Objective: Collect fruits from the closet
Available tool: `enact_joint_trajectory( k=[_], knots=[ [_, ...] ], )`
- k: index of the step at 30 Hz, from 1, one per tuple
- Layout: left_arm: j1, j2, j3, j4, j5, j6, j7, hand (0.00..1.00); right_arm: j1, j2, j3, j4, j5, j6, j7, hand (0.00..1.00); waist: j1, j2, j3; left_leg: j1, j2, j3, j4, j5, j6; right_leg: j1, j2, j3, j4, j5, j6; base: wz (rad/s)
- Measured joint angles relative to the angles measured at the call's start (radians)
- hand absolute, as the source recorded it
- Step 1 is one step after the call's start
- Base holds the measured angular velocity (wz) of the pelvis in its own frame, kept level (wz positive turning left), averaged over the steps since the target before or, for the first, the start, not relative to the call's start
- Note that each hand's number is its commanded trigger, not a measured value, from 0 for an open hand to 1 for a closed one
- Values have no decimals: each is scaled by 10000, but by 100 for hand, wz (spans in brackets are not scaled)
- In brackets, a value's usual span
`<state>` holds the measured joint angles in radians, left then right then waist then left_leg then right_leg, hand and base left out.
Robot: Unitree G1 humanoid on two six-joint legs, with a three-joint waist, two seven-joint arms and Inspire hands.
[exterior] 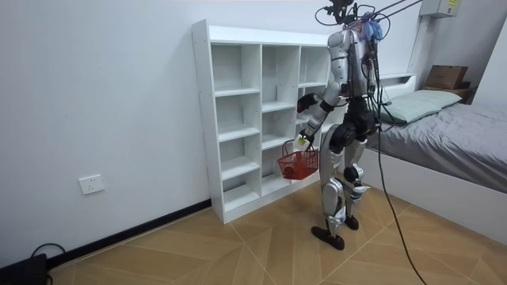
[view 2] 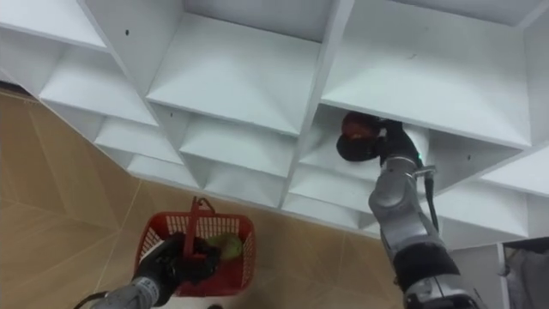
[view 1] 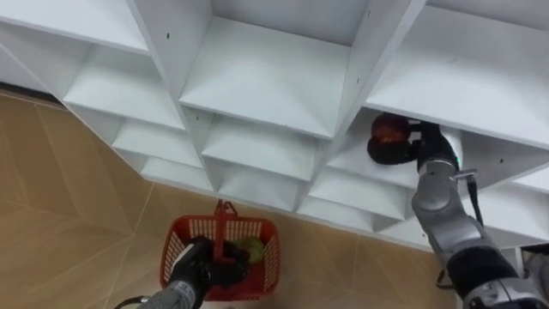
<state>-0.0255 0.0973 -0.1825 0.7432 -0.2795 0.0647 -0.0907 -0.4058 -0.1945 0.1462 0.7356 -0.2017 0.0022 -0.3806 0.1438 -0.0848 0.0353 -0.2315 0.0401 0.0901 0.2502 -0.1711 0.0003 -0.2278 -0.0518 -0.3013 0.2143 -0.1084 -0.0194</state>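
Observation:
My right hand (view 1: 401, 148) reaches into a compartment on the right of the white closet (view 1: 266, 86), fingers curled round a dark red fruit (view 1: 386, 129) just above the shelf board. Down at the lower left, my left hand (view 1: 204, 263) is shut on the upright handle of a red plastic basket (view 1: 271, 257) that hangs over the wooden floor. A yellow-green fruit (view 1: 254, 249) lies inside the basket. In the room view I stand facing the closet (exterior: 238, 91), with the basket (exterior: 298, 165) below hip height.
The closet's other compartments show bare white shelves. A bed (exterior: 444, 134) stands behind me on the room view's right. Wooden floor (view 1: 60, 215) stretches to the left of the basket.

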Motion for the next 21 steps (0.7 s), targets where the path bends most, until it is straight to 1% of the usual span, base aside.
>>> enact_joint_trajectory(
  k=[1,3,4,5,7,8,9,11,13,14,15,17,21],
  knots=[
    [70,-17,13,-167,5,1,10,100,300,49,26,-311,-80,-24,128,100,-40,19,-91,110,-6,7,-13,0,0,147,4,0,-76,1,1,0],
    [315,-38,18,-579,-20,-1,10,100,823,102,35,-698,-263,3,322,100,-108,88,-194,383,-15,9,-137,-1,0,401,4,-3,-113,0,4,2],
    [502,-72,18,-856,-149,-3,12,100,1243,103,74,-1103,-404,27,382,100,-144,124,-240,552,-16,33,-181,-1,0,545,4,-3,-114,-5,12,0],
    [573,-90,16,-958,-252,-4,17,100,1443,108,91,-1325,-450,35,424,100,-164,143,-257,642,-9,61,-194,-1,0,616,10,4,-117,-6,13,-6],
    [748,-102,7,-1161,-416,9,131,100,2002,132,263,-1944,-601,95,616,100,-342,253,-323,1025,-6,150,-315,-1,-2,921,15,71,-129,-34,21,-11],
    [750,-88,9,-1167,-413,21,191,100,2211,140,315,-2170,-686,147,730,100,-353,280,-344,1213,-8,237,-388,2,-7,1042,25,216,-126,-61,25,-16],
    [751,-96,7,-1168,-408,22,204,100,2334,141,329,-2321,-686,198,782,100,-359,289,-355,1308,-11,263,-461,8,-15,1104,32,251,-128,-70,30,-17],
    [814,-101,11,-1176,-408,23,198,100,3022,143,326,-3147,-697,319,1068,100,-441,298,-363,1682,-6,318,-547,26,-34,1427,50,280,-194,-82,35,-8],
    [917,-96,38,-1176,-420,22,197,100,3439,192,315,-3721,-688,320,1308,100,-566,320,-365,1932,-4,353,-640,29,-38,1662,90,368,-277,-80,40,-6],
    [965,-96,39,-1179,-423,22,195,100,3551,229,306,-3884,-717,320,1491,100,-625,332,-357,2092,3,432,-669,28,-38,1762,119,507,-287,-88,52,-15],
    [984,-95,39,-1188,-423,22,193,100,3588,241,296,-3952,-777,319,1560,100,-643,341,-364,2132,5,471,-694,27,-38,1786,125,546,-287,-88,53,-16],
    [1141,-90,38,-1504,-423,20,191,100,3787,268,287,-4355,-814,319,1815,100,-798,357,-359,2288,0,519,-798,27,-37,1858,132,592,-294,-93,60,-8],
    [1179,-149,40,-1678,-430,18,191,100,3897,355,291,-4587,-1134,314,2181,100,-903,412,-336,2436,5,647,-902,26,-38,1945,152,728,-308,-107,80,-10]
  ],
)
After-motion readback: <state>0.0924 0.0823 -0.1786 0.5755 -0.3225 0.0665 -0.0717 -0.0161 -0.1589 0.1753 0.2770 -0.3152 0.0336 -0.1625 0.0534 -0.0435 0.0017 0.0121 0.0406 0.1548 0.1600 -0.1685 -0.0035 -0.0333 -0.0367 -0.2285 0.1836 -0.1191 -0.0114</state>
